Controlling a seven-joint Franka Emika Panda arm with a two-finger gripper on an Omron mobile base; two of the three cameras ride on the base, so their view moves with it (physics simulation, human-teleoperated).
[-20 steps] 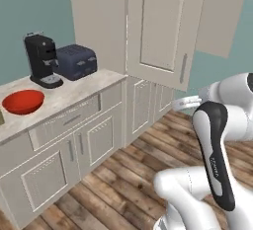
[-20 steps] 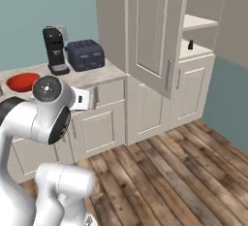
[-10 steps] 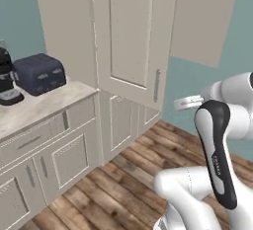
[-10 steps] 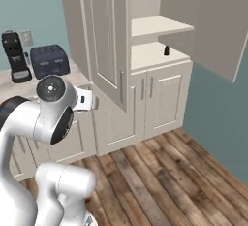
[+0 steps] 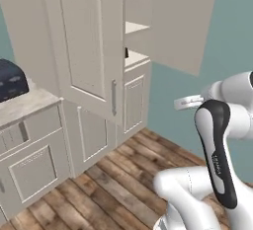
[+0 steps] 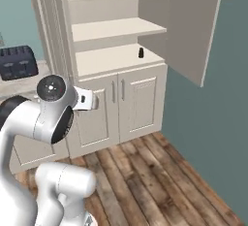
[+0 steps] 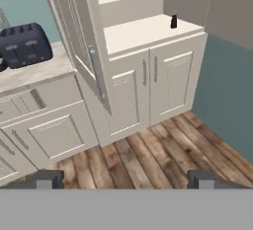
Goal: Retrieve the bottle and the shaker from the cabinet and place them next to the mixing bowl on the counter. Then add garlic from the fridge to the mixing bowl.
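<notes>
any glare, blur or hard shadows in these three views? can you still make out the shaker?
Left base view: soft, flat light, no glare; shaker mostly hidden by the cabinet door. Right base view: slightly blurry, faint shelf shadows; shaker a small dark blob. Hand view: soft focus, no glare; shaker small but distinct, open gripper at the bottom.

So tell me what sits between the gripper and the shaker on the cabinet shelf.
Nothing stands in the way. In the hand view the open gripper faces bare wood floor, then the cabinet's closed lower doors, with the shaker above on the bare shelf.
</notes>
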